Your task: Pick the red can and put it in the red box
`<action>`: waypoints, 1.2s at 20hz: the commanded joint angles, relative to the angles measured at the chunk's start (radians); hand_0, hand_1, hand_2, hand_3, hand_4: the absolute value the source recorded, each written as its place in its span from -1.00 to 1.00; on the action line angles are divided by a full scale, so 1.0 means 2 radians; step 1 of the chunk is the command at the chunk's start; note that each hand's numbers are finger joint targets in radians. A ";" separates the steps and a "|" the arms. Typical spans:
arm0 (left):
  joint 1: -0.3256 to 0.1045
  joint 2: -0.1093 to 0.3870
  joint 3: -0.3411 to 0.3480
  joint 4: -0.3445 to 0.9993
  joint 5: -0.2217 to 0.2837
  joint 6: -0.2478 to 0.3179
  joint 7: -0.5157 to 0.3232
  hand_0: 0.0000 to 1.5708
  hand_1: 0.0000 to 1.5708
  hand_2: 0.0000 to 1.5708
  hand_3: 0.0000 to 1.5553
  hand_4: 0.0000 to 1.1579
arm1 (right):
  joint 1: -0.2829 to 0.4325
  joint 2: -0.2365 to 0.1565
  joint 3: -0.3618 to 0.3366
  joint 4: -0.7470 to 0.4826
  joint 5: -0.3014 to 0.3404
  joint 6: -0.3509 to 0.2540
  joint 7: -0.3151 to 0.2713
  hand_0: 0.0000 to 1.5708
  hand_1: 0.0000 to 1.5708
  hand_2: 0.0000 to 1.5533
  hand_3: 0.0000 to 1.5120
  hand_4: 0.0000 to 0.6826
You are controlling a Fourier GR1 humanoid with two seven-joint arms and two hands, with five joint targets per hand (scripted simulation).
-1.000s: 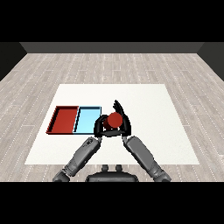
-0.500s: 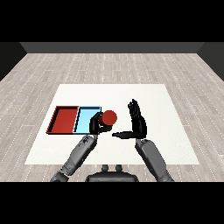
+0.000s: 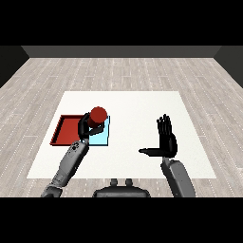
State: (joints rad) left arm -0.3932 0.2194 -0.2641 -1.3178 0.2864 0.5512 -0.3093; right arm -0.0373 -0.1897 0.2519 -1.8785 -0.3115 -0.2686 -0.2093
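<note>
White table [image 3: 142,102] bearing two trays side by side: red tray [image 3: 64,129] at left, light blue tray [image 3: 103,137] just to its right. The left hand [image 3: 85,126], fingers curled round the red can [image 3: 98,115], holds the can upright above the blue tray; the red tray lies directly leftward. The right hand [image 3: 167,140] stands well apart, fingers straight, holding nothing.

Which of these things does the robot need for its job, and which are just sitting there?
Needed for the job:
round red can
flat red tray
left hand, curled round the can

Just there:
flat light blue tray
right hand, open, holding nothing
white table
</note>
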 commanded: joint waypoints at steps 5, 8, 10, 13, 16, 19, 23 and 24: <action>-0.001 0.095 0.043 0.047 -0.049 0.011 0.047 1.00 1.00 1.00 0.92 0.97 | 0.073 -0.018 -0.044 0.011 -0.024 0.035 -0.035 -1.00 -1.00 -1.00 -1.00 -1.00; 0.007 0.152 0.068 0.099 -0.039 -0.035 0.070 1.00 1.00 0.96 0.89 0.92 | 0.054 -0.019 -0.052 0.049 -0.036 0.060 -0.045 -1.00 -1.00 -1.00 -1.00 -1.00; -0.015 0.148 0.067 0.182 -0.048 -0.045 0.074 1.00 1.00 0.98 0.92 0.92 | 0.040 -0.007 -0.048 0.048 -0.023 0.036 -0.035 -1.00 -1.00 -1.00 -1.00 -1.00; -0.016 0.159 0.070 0.260 -0.061 -0.061 0.066 1.00 1.00 0.98 0.91 0.81 | 0.041 -0.019 -0.060 0.053 -0.027 0.041 -0.023 -1.00 -1.00 -1.00 -1.00 -1.00; -0.072 0.177 0.069 0.355 -0.085 -0.065 0.107 1.00 1.00 0.94 0.84 0.77 | 0.056 -0.015 -0.065 0.059 -0.033 0.049 -0.042 -1.00 -1.00 -1.00 -1.00 -1.00; -0.081 0.187 0.056 0.434 -0.112 -0.071 0.114 0.57 0.57 0.46 0.37 0.59 | 0.010 -0.003 -0.063 0.091 -0.025 0.039 -0.037 -1.00 -1.00 -1.00 -1.00 -1.00; -0.117 0.152 0.055 0.527 -0.124 -0.075 0.122 -1.00 -1.00 -1.00 -1.00 0.24 | 0.015 -0.005 -0.060 0.111 -0.015 0.052 -0.057 -1.00 -1.00 -1.00 -1.00 -1.00; -0.117 0.137 0.053 0.539 -0.126 -0.067 0.127 -1.00 -1.00 -0.59 -1.00 0.22 | -0.016 0.001 -0.065 0.138 -0.018 0.049 -0.053 -1.00 -1.00 -1.00 -1.00 -1.00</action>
State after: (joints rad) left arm -0.5747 0.5340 -0.1526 -0.3908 0.0625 0.4134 -0.0852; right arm -0.0238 -0.1973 0.1231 -1.6580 -0.3544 -0.1738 -0.3110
